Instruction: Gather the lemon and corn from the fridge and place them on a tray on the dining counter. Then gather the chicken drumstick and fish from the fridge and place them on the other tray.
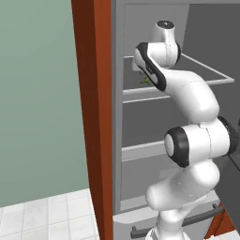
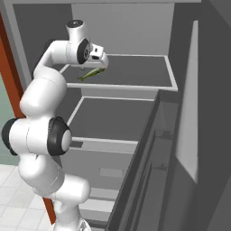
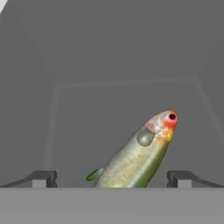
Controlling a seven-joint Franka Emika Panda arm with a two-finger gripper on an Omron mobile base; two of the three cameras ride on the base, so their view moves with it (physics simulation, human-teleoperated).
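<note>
We see the fish [image 3: 142, 155] lying on the upper fridge shelf [image 2: 135, 72] — toward that shelf's front left corner in the right base view [image 2: 91, 73]. The gripper [image 3: 111, 177] hangs just over it, its fingertips [image 3: 43, 178] spread wide to either side of the fish's body and apart from it — holding nothing. In the left base view a green sliver of the fish [image 1: 146, 80] shows on the shelf behind the arm.

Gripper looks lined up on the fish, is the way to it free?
Probably yes. The fish lies alone on the top fridge shelf, between the gripper's open jaws in the hand view, and nothing stands between them.
</note>
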